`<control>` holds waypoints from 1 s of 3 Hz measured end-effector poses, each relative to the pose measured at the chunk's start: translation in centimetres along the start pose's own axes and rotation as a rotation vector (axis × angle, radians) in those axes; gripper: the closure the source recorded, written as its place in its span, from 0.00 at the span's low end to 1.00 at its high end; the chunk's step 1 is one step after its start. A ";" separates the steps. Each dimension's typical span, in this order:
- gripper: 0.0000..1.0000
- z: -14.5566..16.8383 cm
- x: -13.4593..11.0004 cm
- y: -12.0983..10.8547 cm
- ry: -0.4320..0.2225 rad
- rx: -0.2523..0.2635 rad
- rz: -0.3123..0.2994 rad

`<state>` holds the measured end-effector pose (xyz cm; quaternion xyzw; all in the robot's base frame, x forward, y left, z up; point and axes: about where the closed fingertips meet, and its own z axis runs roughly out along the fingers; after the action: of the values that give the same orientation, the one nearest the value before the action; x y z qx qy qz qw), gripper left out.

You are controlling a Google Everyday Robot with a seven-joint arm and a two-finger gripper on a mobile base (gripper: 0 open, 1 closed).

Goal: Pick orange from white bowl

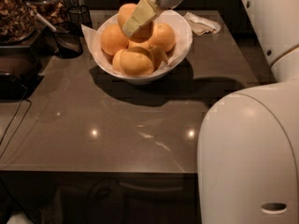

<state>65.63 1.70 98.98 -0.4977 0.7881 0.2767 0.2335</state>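
Squarely over the heap: gripper (133, 24) at the white bowl (185, 31)

Comes in from the top edge of the view and slants down toward picture-left, pale yellow tip laid against the topmost orange (125, 12). Closed on that fruit.

Directly beneath the gripper: the white bowl, wide and glossy, lined with white paper (89, 34) that pokes past the rim on the picture-left side. Heaped full. Left orange (113, 38) just picture-left of the tip, right orange (163, 35) just picture-right of it, front orange (137, 60) below the tip on the near side, more fruit half hidden between them.

Under the bowl: a dark grey-brown tabletop (117, 125), smooth and shiny, with small spots of light mirrored in it well nearer the camera than the gripper, and the bowl's shadow spreading toward the camera and picture-right.

Picture-right of the gripper, near the table's far edge: a crumpled napkin (202, 23). Picture-left of it: a dark wire-mesh cup (79, 14), a black scoop (67, 41) and jars (14, 13) of brown dry food. Further down that side, a thin cable (14, 120) trailing over the table edge.

Dim room, dark behind the table. Far below the gripper, at the near right corner: the robot's own white body (247, 157), bulky and rounded.
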 end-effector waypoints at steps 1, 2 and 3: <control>1.00 0.5 -0.3 -0.3 0.005 0.000 -0.003; 1.00 -0.8 0.6 0.5 0.049 0.023 0.009; 1.00 -3.7 2.2 2.1 0.051 0.063 0.049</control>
<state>62.56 -1.44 100.71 -0.4778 0.8140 0.2446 0.2220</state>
